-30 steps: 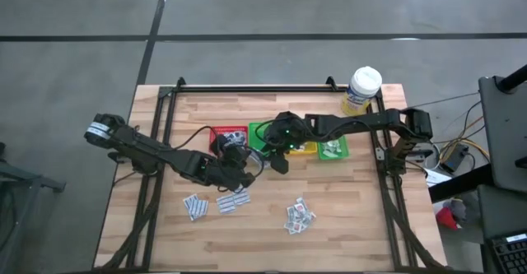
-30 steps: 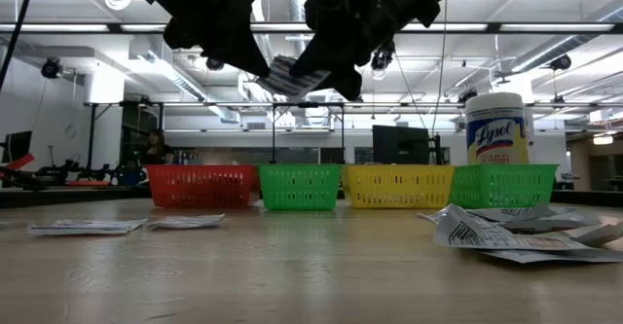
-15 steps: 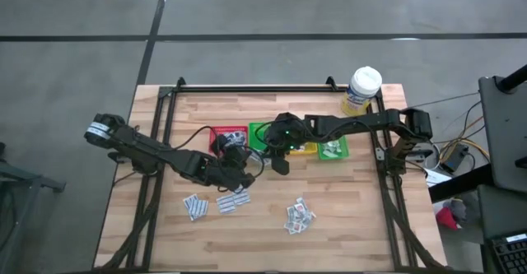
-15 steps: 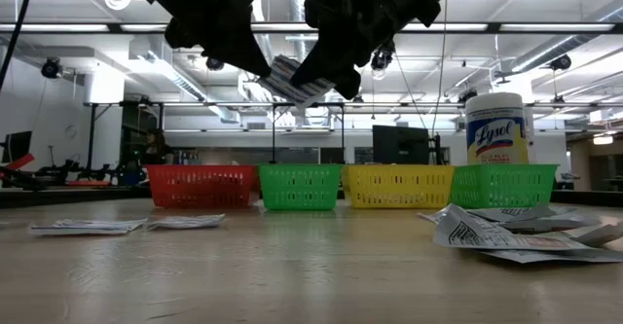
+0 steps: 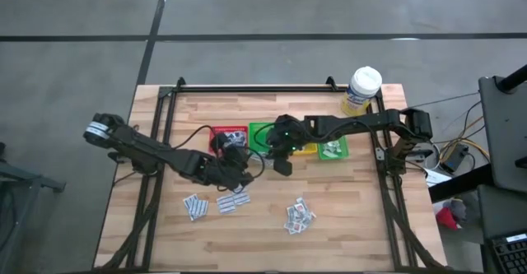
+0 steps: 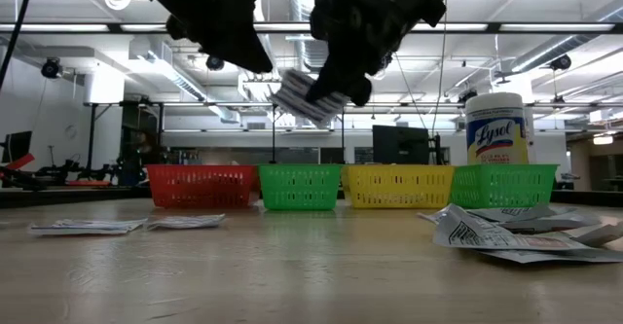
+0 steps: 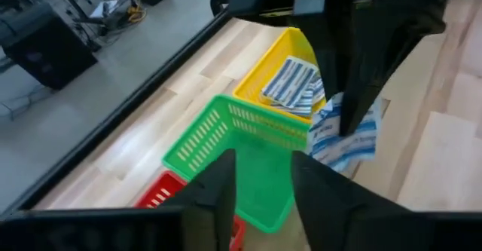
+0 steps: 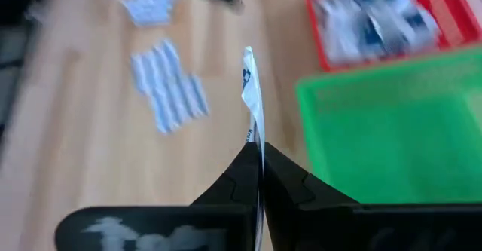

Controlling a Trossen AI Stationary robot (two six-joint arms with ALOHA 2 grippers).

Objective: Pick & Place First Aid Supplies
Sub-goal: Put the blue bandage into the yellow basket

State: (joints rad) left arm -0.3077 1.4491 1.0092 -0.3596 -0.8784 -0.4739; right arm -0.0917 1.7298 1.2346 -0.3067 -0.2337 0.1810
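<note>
A small white packet with blue print (image 6: 304, 95) hangs in the air above the table's middle, held by my right gripper (image 6: 341, 79), which is shut on it just in front of the green bin (image 5: 262, 132). My left gripper (image 7: 260, 168) stands open close beside it on the left (image 5: 239, 169), nothing between its fingers. More white packets lie on the table in three small heaps (image 5: 195, 206), (image 5: 233, 200), (image 5: 299, 215). Others lie inside the red bin (image 8: 384, 17) and the yellow bin (image 7: 294, 78). My right gripper pinches the packet between its two fingers at one edge (image 8: 253, 130). The fingers slant down from the table's right side. The packet is seen edge-on in the right wrist view, sticks out past the fingertips, tilted, and is lifted clear of the table and bins.
Red, green, yellow and a second green bin (image 5: 332, 149) stand in a row behind the grippers. A white-capped bottle with a yellow label (image 5: 363, 89) stands at the far right corner. Black rails (image 5: 255, 85) run along the table's far and side edges.
The packet sat between both grippers a second ago. It now hangs from my right gripper alone, apart from the left fingers, a little lower and tipped more steeply. My right gripper has tipped downward slightly. Both arms have stayed in place.
</note>
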